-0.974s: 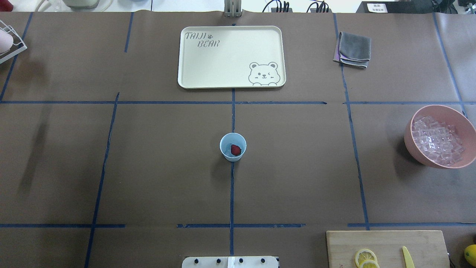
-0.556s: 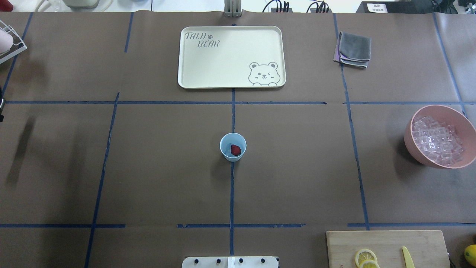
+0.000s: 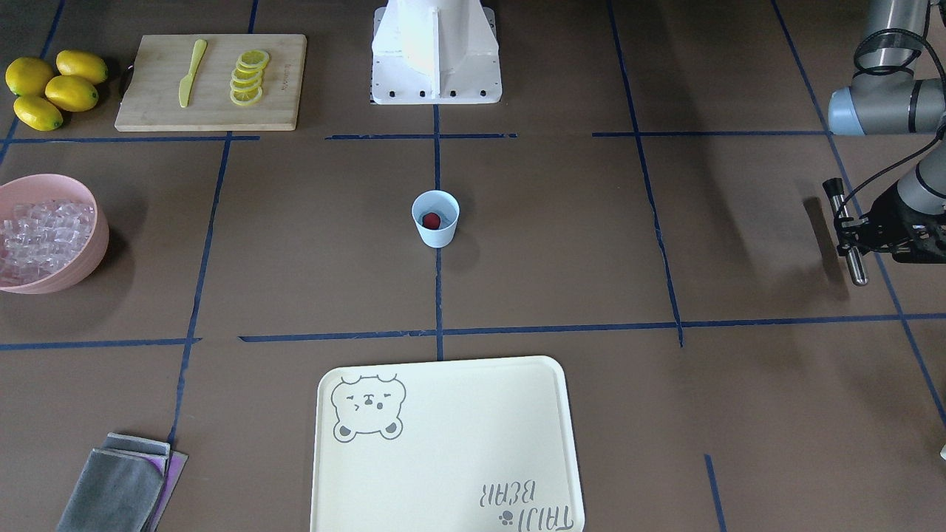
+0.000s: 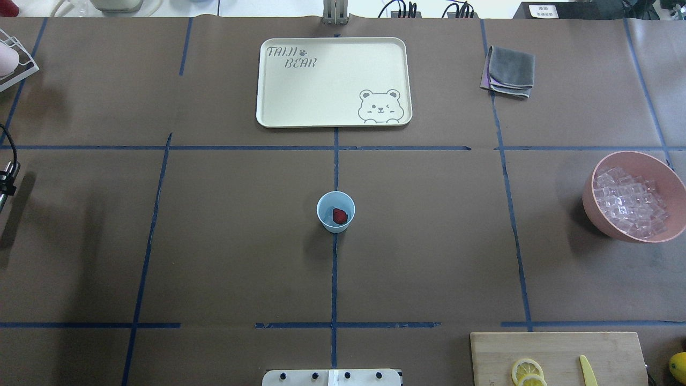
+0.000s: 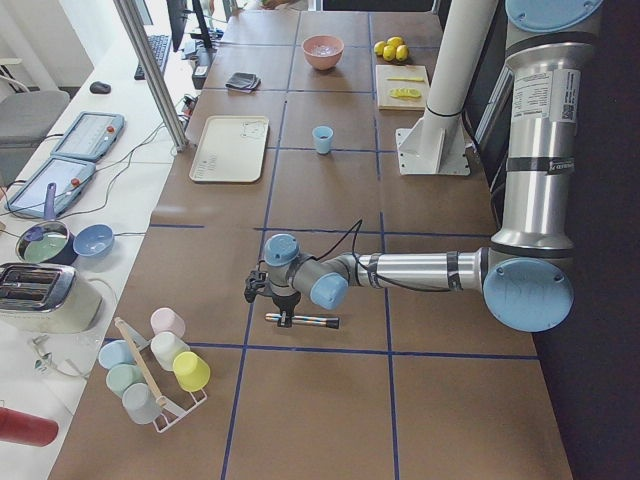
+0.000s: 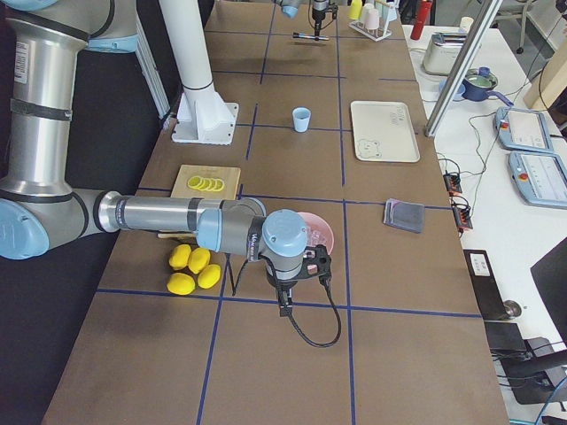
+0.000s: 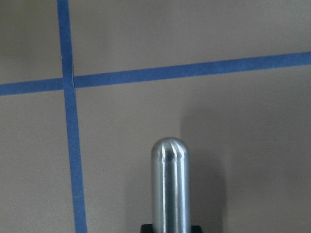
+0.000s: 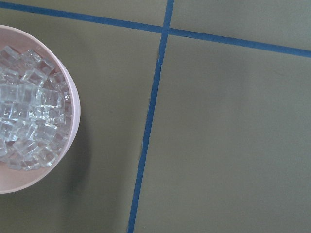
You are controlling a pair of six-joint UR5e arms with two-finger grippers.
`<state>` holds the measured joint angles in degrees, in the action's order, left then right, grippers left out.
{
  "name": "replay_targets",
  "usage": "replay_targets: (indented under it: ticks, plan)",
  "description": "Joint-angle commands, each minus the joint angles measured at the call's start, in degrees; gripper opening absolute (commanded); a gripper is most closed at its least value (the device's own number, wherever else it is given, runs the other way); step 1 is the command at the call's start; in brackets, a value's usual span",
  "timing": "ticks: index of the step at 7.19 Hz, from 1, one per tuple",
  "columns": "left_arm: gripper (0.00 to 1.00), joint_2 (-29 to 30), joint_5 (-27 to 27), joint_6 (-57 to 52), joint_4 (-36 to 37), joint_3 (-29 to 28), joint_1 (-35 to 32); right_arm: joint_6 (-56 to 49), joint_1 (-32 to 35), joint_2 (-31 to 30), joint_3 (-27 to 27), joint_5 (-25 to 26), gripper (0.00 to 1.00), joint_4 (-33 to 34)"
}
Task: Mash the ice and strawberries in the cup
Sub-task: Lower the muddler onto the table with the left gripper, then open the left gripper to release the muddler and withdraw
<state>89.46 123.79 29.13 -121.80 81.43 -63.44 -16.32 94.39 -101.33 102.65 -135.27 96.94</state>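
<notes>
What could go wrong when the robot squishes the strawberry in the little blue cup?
The cup stands alone with nothing holding it, so pushing the metal rod in might tip it. The ice sits in the pink bowl, far away, so the strawberry might get mashed without it.

Brown all over the worktop (image 4: 241, 241), gridded with blue tape lines (image 4: 334, 279). Light blue for the cup (image 4: 327, 206), dark red for the strawberry (image 4: 339, 216) inside. Pink bowl (image 4: 589, 206), clear glassy ice (image 4: 629, 201). Cream tray (image 4: 321, 91) printed with a grey bear face (image 4: 379, 106) and grey "TAIJI BEAR" lettering (image 4: 292, 57). Grey cloth (image 4: 512, 67) edged in purple. Pale wood board (image 4: 557, 348); yellow lemon slices (image 4: 526, 370), knife (image 4: 588, 371) and lemons (image 3: 52, 89). Silver sheen on the rod (image 7: 169, 189). Pastel pink, blue, green and yellow on the racked cups (image 5: 168, 350).
</notes>
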Motion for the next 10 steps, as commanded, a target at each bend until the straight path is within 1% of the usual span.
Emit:
replay_targets:
  ticks: [1, 3, 4, 5, 6, 7, 8, 9, 10]
  plan:
    - [0.99, 0.01, -0.04, -0.12, -2.13, -1.54, 0.25, -0.03, 0.00, -0.01, 0.00, 0.01, 0.99, 0.00]
    - [1.00, 0.36, 0.22, -0.39, -1.78, -1.01, 0.25, -0.03, 0.00, -0.01, 0.00, 0.01, 0.99, 0.00]
    - [1.00, 0.45, 0.83, -0.74, -1.17, 0.99, 0.16, 0.06, 0.00, -0.01, 0.00, 0.01, 0.99, 0.00]
    - [1.00, 0.19, 5.10, -1.61, -1.16, 2.66, -0.36, 0.14, 0.00, -0.10, 0.27, 0.01, 0.99, 0.00]
    - [1.00, 0.19, 7.15, -10.15, -0.29, 3.64, -2.80, 0.41, 0.00, -0.01, 0.53, 0.01, 0.99, 0.00]
    - [1.00, 0.19, 9.86, -16.67, 5.72, 5.21, -8.39, 0.50, 0.00, -0.01, 0.62, 0.01, 0.99, 0.00]
    - [1.00, 0.19, 10.67, -24.48, 16.05, 10.28, -13.24, 0.50, 0.00, -0.10, 0.71, 0.01, 0.99, 0.00]
    - [1.00, 0.27, 10.60, -33.26, 28.25, 14.50, -19.20, 0.50, 0.00, -0.10, 0.71, 0.01, 0.99, 0.00]
    - [1.00, 0.71, 10.68, -39.79, 38.38, 16.11, -23.87, 0.41, 0.00, -0.10, 0.71, 0.01, 0.99, 0.00]
